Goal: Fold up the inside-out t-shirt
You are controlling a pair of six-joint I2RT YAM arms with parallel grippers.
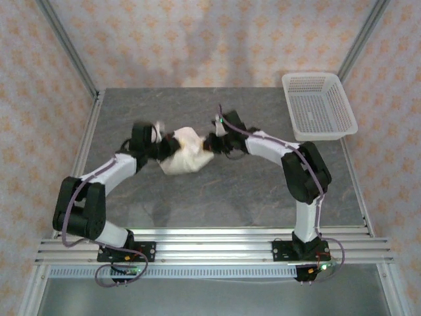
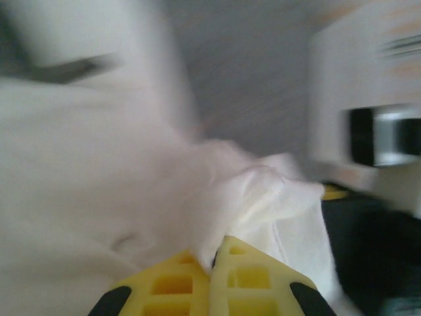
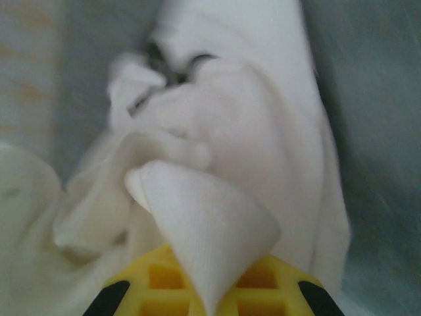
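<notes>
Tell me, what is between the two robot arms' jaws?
The bunched-up white t-shirt, shown in the top view. The left jaws and right jaws each pinch it.

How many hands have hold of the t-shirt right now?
2. The left hand is shut on the t-shirt at its left side, the right hand on its right side, mid-table.

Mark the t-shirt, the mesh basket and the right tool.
t-shirt (image 1: 186, 153): top view, middle of the bunched cloth.
mesh basket (image 1: 318, 105): top view, bare mesh floor.
right tool (image 3: 210, 286): right wrist view, midway between its yellow fingertips.
</notes>
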